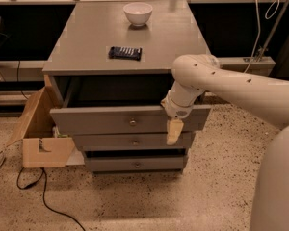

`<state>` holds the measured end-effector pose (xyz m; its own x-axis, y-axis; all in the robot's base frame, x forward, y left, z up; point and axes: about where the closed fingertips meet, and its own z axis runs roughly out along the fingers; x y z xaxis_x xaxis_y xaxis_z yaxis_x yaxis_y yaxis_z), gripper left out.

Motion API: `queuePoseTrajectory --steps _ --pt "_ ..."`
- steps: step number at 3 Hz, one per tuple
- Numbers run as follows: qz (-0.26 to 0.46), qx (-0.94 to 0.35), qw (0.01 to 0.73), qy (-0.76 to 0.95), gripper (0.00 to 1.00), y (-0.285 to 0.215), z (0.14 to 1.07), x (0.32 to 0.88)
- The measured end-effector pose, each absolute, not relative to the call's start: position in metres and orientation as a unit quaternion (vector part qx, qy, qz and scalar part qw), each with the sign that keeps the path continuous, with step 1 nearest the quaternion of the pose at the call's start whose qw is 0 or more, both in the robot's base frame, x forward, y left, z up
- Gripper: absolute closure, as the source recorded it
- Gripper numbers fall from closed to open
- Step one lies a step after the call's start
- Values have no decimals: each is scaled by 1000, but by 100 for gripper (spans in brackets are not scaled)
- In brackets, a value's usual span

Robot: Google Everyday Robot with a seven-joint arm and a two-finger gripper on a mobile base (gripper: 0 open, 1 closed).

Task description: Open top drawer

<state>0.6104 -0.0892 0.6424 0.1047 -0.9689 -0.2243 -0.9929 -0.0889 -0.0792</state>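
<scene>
The top drawer [111, 121] of the grey cabinet has the widest front and a small brass knob [132, 122]. It stands pulled out from the cabinet, with a dark gap behind its front panel. My gripper [174, 131] hangs down in front of the drawer's right part, right of the knob, its tan fingertip reaching over the second drawer [135, 141]. The white arm [221, 83] comes in from the right.
A white bowl [137, 12] and a dark flat packet [125, 52] lie on the cabinet top [86, 37]. The third drawer [135, 163] is lowest. An open cardboard box [38, 143] stands at the left, with a black cable [43, 191] on the speckled floor.
</scene>
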Motion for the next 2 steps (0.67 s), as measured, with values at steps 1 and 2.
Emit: queuePoseTrajectory --steps 1,2 --pt "73 -728 85 677 42 -88 636 593" --pt "74 -728 84 677 65 -88 641 593"
